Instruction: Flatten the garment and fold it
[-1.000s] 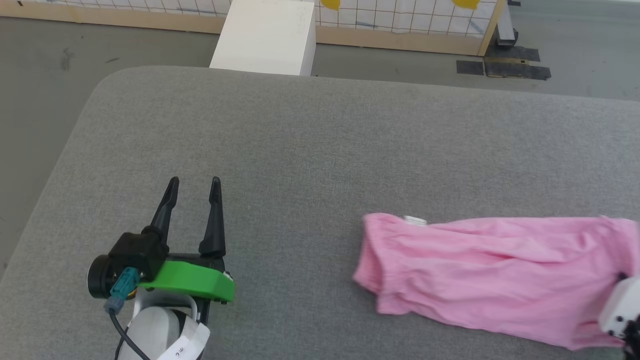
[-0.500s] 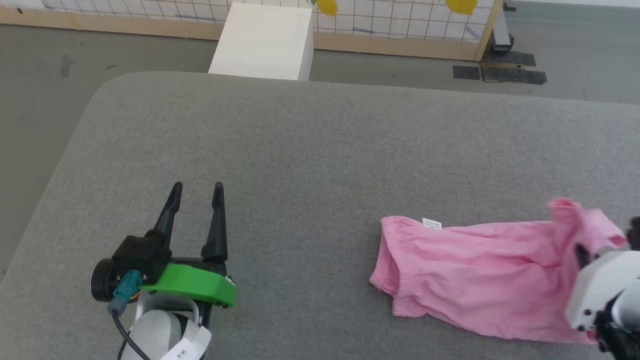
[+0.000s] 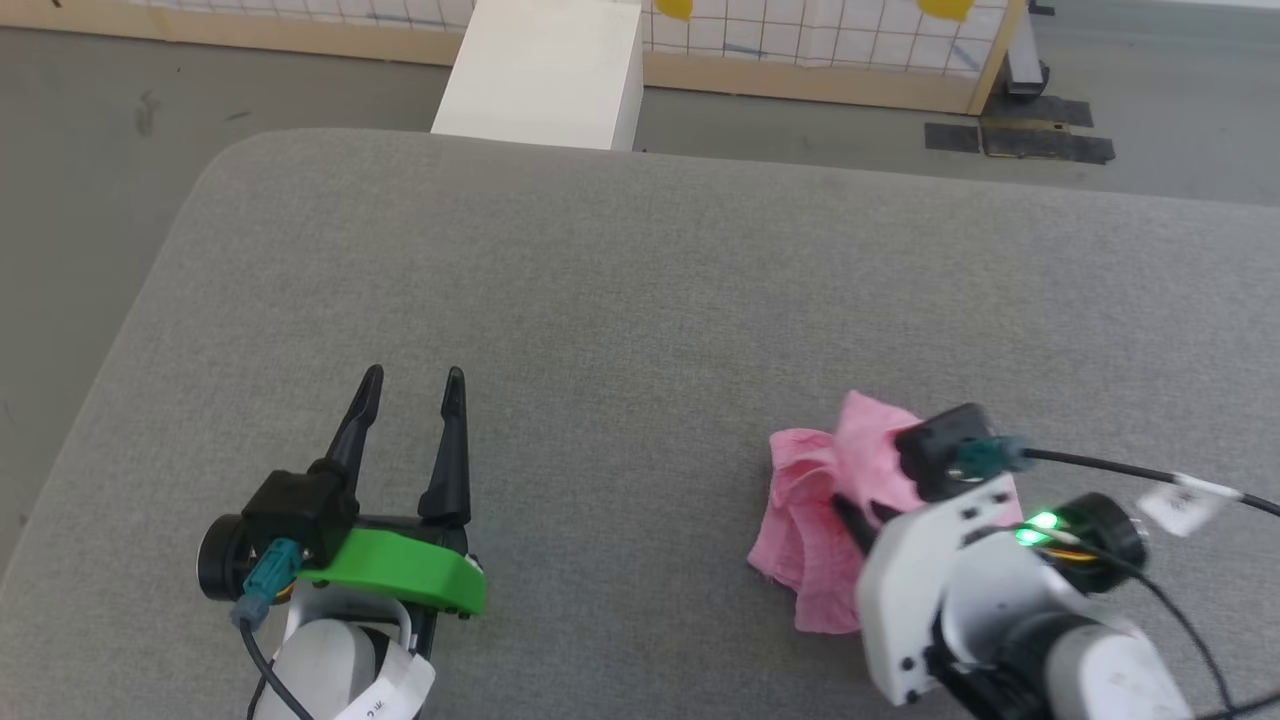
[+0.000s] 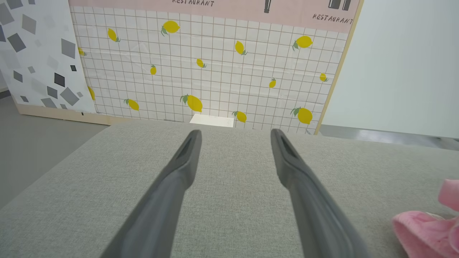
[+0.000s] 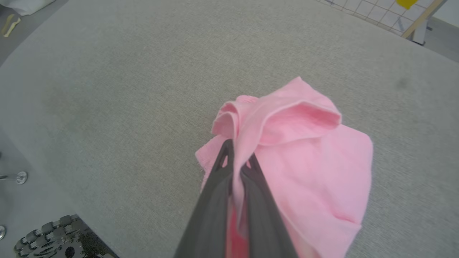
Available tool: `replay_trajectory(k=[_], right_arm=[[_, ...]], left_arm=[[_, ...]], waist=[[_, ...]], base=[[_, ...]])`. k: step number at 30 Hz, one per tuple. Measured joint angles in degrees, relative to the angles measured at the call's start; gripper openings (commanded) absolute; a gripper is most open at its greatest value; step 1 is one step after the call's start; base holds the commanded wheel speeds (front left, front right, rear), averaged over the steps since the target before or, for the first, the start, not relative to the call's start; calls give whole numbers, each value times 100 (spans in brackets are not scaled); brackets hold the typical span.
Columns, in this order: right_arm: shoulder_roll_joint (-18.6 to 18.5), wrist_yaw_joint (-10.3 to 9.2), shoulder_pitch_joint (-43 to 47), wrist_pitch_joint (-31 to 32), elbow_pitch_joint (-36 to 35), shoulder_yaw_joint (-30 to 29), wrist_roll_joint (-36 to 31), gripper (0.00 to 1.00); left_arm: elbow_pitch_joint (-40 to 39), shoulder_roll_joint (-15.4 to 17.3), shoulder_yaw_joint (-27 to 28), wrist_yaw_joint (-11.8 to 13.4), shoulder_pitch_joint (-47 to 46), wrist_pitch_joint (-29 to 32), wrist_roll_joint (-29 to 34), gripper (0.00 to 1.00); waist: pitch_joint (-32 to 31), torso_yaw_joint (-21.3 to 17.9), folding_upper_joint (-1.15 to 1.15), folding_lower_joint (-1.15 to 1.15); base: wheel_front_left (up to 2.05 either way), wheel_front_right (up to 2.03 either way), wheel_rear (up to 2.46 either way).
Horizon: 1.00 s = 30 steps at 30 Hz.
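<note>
**Item:** light-pink knit garment [image 3: 810,500], bunched into a doubled heap on the grey padded surface [image 3: 640,280], well apart to the right of the left hand [image 3: 413,385].

**Right hand** [image 5: 238,157]: fingers pressed together, pinching a raised fold of the garment.

**Left hand:** fingers spread, empty, pointing away from the robot.

**Long axis:** cannot tell while bunched.

**Nearer arm:** right. The held fold probably needs laying down and releasing.

A wide grey fabric-covered surface [image 3: 640,300] with a rounded corner fills the foreground. Beyond its far edge a white box [image 3: 545,75] stands on the grey floor [image 3: 100,110], before a lemon-printed grid panel [image 4: 215,71] in a wooden frame [image 3: 800,85]; black patches [image 3: 1040,140] lie on the floor by the frame's post
</note>
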Motion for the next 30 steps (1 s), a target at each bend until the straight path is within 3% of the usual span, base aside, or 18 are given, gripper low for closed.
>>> replay_trajectory(k=[8,9,10,11,17,22,26,30], right_arm=[[1,0,-513,-378,1500,563,154,0],[0,0,-554,-432,1627,615,178,24],[0,0,-588,-463,1706,659,204,67],[2,0,-610,-480,1782,695,220,100],[3,0,-619,-871,1755,801,519,100],[9,0,-619,-1896,1190,709,1203,100],[9,0,-483,-2841,818,-13,2097,100],[1,0,-241,-3476,806,-818,2326,100]], left_arm=[[11,-3,-81,5,-26,-1,-44,100],[10,-3,-80,7,-30,-1,-48,100],[10,-3,-80,8,-30,-1,-49,100],[10,-3,-81,8,-30,-2,-49,100],[13,-3,-56,18,-29,-3,-51,100],[16,-4,-35,18,-28,-3,-52,100],[12,-5,0,26,-16,-3,-52,100],[5,-5,29,41,5,-3,-52,100]], waist=[[169,157,0,0],[188,173,0,0],[200,184,0,0],[213,194,0,0],[195,145,0,0],[122,33,0,0],[37,-76,0,0],[-36,-189,0,0]], base=[[0,0,0],[0,0,0],[0,0,0],[0,0,0],[0,0,0],[0,0,0],[0,0,0],[0,0,0]])
